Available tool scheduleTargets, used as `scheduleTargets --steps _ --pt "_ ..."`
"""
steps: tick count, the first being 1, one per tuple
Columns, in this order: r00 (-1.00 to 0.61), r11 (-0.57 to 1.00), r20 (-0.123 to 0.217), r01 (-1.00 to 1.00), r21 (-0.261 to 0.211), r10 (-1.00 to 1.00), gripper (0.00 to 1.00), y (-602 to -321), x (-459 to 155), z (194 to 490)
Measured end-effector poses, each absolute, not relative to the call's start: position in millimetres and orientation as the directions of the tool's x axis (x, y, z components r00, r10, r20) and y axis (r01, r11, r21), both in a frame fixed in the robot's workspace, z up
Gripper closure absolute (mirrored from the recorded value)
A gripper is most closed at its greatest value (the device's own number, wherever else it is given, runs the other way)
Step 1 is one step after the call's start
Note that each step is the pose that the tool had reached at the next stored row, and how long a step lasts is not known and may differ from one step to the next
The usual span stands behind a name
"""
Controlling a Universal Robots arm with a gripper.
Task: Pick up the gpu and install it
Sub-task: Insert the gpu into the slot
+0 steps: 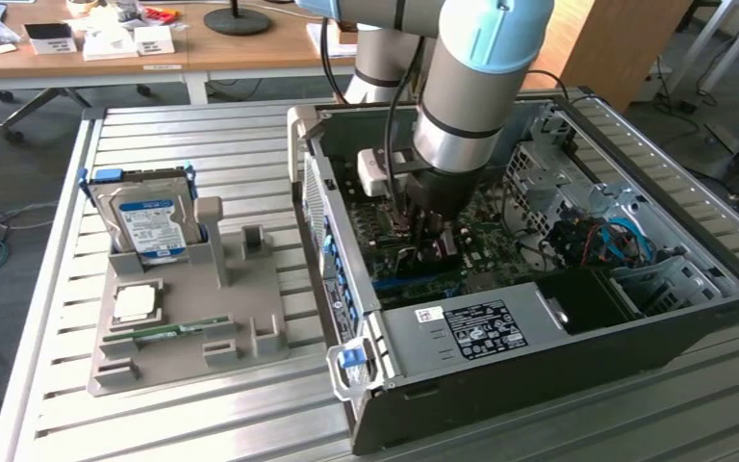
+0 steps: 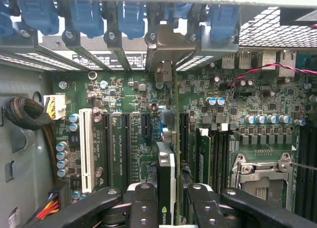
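My gripper point(image 2: 171, 204) is down inside the open computer case point(image 1: 677, 318), over the green motherboard point(image 2: 124, 89). It is shut on the gpu point(image 2: 166, 181), whose top edge runs away from the black fingers point(image 2: 143, 208) on either side of it. The card stands on edge among the black expansion slots point(image 2: 126, 144). Its silvery end bracket point(image 2: 166, 52) reaches the rear slot openings under the blue latches point(image 2: 131, 15). I cannot tell whether the card's lower edge sits in a slot. In the exterior view the gripper point(image 1: 423, 231) is low over the board, with the arm covering most of the card.
A white slot point(image 2: 85, 149), memory sticks point(image 2: 205, 156) and the processor socket point(image 2: 260, 176) flank the card. The power supply point(image 1: 472, 327) fills the case's near end. On the exterior view's left, a grey holder point(image 1: 196, 337) carries a hard drive point(image 1: 151, 226), a processor chip point(image 1: 135, 303) and a memory stick point(image 1: 165, 332).
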State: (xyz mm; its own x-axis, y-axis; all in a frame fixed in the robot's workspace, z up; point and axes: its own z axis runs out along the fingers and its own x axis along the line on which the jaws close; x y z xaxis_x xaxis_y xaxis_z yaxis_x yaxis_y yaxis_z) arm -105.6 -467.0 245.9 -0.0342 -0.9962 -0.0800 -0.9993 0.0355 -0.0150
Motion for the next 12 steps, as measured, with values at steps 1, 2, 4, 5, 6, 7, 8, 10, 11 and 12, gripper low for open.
scheduleTargets --steps 1,2,4,5,6,7,8,10,11,12 --pt "-0.034 0.036 -0.08 -0.999 -0.015 -0.996 0.73 -467.1 -105.6 245.8" --pt "-0.034 0.036 -0.081 -0.999 -0.015 -0.996 0.73 -467.2 -105.7 245.8" --pt "-0.034 0.036 -0.081 -0.999 -0.015 -0.996 0.73 -467.5 -106.0 245.5" --pt "-0.034 0.036 -0.081 -0.999 -0.016 -0.996 0.73 -467.6 -106.1 245.4" --pt "-0.034 0.036 -0.081 -0.999 -0.015 -0.996 0.73 -467.6 -106.1 245.4" --pt "-0.034 0.036 -0.081 -0.999 -0.016 -0.996 0.73 -467.6 -106.1 245.4" --pt "-0.034 0.036 -0.081 -0.999 -0.016 -0.996 0.73 -467.7 -106.1 245.4" --pt "-0.034 0.036 -0.082 -0.999 -0.016 -0.996 0.73 -468.1 -106.3 245.3" --pt "-0.034 0.036 -0.082 -0.999 -0.016 -0.996 0.73 -468.1 -106.3 245.2" --pt "-0.034 0.036 -0.082 -0.999 -0.015 -0.996 0.73 -468.1 -106.3 245.3"
